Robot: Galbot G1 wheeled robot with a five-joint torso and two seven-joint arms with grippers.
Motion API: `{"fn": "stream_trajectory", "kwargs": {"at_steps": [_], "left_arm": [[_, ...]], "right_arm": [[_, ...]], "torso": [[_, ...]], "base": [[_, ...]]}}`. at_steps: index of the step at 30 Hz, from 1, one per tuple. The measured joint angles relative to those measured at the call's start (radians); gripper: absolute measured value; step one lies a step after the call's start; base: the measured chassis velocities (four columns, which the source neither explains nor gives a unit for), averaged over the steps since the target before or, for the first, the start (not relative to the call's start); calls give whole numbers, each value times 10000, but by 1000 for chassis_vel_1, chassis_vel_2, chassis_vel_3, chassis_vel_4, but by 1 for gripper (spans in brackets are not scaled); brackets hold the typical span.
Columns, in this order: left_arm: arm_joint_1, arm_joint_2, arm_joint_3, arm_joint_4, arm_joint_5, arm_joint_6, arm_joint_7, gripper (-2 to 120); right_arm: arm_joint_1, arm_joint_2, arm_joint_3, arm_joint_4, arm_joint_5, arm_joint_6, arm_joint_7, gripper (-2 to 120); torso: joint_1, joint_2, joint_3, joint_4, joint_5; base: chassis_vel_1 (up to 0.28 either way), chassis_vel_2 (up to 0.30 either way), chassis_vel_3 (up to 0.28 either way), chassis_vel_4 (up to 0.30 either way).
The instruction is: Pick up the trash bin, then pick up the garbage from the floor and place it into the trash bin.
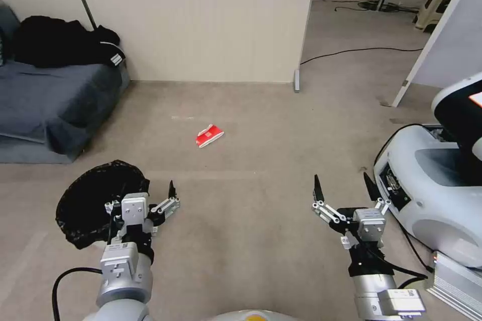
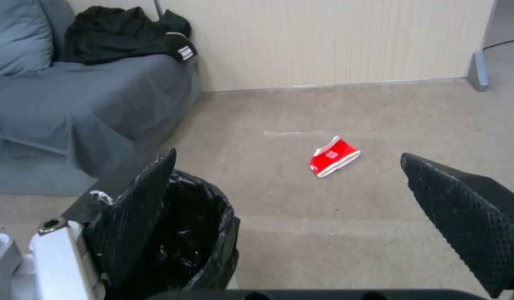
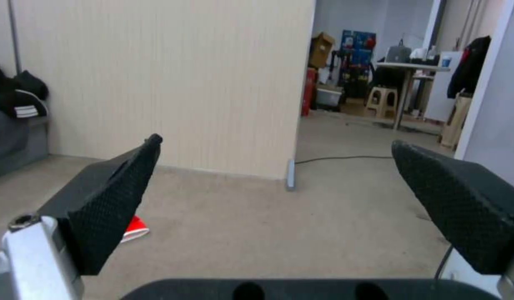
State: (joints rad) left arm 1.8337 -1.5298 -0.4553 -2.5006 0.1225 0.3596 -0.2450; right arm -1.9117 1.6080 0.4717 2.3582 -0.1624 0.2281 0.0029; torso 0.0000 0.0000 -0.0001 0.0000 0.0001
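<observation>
standing on the beige carpet (image 1: 251, 220), the robot holds both arms out low in front of it. the left gripper (image 1: 145, 193) is by the trash bin (image 1: 95, 200), whose black bag liner (image 2: 196, 233) is folded over the top. its fingers are spread wide; in the left wrist view one finger (image 2: 134, 221) overlaps the bin, whether touching the liner, inside it or clear of it i cannot tell, while the other finger hangs well clear over bare carpet. whether the bin rests on the floor or hangs from that finger is not clear.

the right gripper (image 1: 346, 190) hovers over open floor to the robot's right, its fingers also spread wide and holding nothing.

the garbage, a flattened red-and-white carton (image 1: 209, 135), lies on the carpet ahead of the robot, between the two arms and well beyond them, nearer the cream partition wall (image 1: 201, 15). a dark grey sofa (image 1: 50, 100) with black clothing (image 1: 60, 40) on it stands to the left, and a white machine (image 1: 437, 180) sits close on the right.
</observation>
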Motion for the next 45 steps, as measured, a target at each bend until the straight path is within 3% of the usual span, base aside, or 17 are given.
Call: {"fn": "stream_trajectory", "kwargs": {"at_steps": [7, 12, 15, 16, 22, 23, 26, 33, 37, 45], "left_arm": [[-2, -12, -53, 0, -45, 0, -14, 99], [-386, 9, -609, 0, -660, 265, -36, 99], [-1191, 128, -1598, 0, -1545, 837, -114, 100], [-1191, 128, -1598, 0, -1545, 837, -114, 100], [-2173, 419, -3728, 148, -2962, 1232, -310, 100], [-2173, 419, -3728, 148, -2962, 1232, -310, 100], [-2624, 577, -4447, 594, -3625, 1378, -551, 100], [-3323, 975, -5083, 1793, -4529, 1575, -1123, 100], [-3637, 1313, -5249, 2474, -4825, 1871, -1433, 100], [-3761, 1479, -5152, 3400, -4720, 2607, -1458, 100]], "right_arm": [[28, 0, 8, -77, -52, 151, -33, 100], [34, 0, 69, -144, -181, 301, -33, 100], [31, 0, 88, -183, -266, 350, -30, 100], [31, 0, 88, -183, -266, 350, -30, 100], [141, 0, 47, -419, -306, 353, 12, 100], [141, 0, 47, -419, -306, 353, 12, 100], [154, 0, 52, -434, -306, 353, 23, 100], [132, 1, 81, -418, -331, 350, 29, 100], [133, 0, 87, -456, -352, 351, 29, 100], [170, 0, 68, -481, -428, 348, 29, 100]], "torso": [[0, 0, 0, 1, -1], [0, 0, 1, 1, -1], [0, 0, 0, -2, -2], [0, 0, 0, -2, -2], [0, 0, 1, 1, -2], [0, 0, 1, 1, -2], [0, 0, 1, 1, -3], [0, 0, 1, 0, -3], [0, 0, 1, 0, 0], [0, 0, 1, 0, -2]], "base": [[0, 0, 0, 0], [0, 0, 0, 0], [0, 0, 0, 0], [0, 0, 0, 0], [0, 0, 0, 0], [0, 0, 0, 0], [0, 0, 0, 0], [0, 0, 0, 0], [0, 0, 0, 0], [0, 0, 0, 0]]}}
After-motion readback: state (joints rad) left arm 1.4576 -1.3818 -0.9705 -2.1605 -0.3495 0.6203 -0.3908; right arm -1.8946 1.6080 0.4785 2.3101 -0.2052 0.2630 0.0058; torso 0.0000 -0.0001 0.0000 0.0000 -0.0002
